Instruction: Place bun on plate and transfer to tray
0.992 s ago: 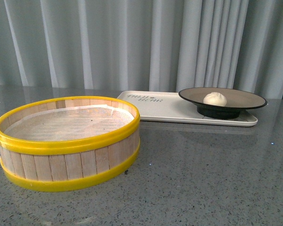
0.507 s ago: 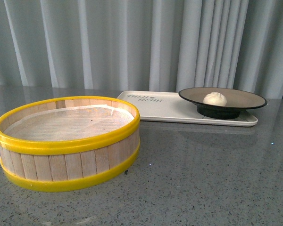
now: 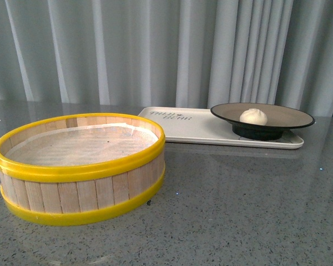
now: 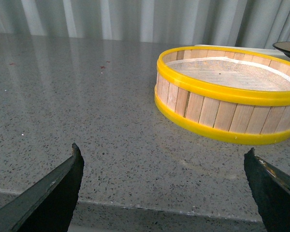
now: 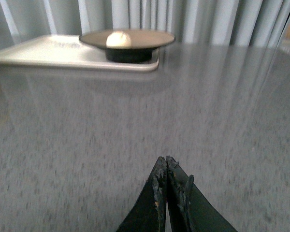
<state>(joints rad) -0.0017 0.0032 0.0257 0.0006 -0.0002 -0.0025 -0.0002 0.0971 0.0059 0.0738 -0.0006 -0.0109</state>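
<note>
The cream-white bun point(image 3: 253, 116) lies in the black-rimmed plate point(image 3: 291, 114), which stands on the right end of the off-white tray point(image 3: 194, 126) at the back of the table. The right wrist view shows the same bun point(image 5: 119, 39), plate point(image 5: 150, 37) and tray point(image 5: 48, 53) far ahead. My right gripper point(image 5: 165, 159) is shut and empty, low over bare table, well apart from the tray. My left gripper point(image 4: 164, 154) is open and empty near the table's front edge. Neither arm shows in the front view.
A round wooden steamer basket with yellow rims point(image 3: 80, 166) stands at the front left, lined with white paper; it also shows in the left wrist view point(image 4: 227, 92). The table is grey speckled stone point(image 3: 238, 205). Grey curtains hang behind.
</note>
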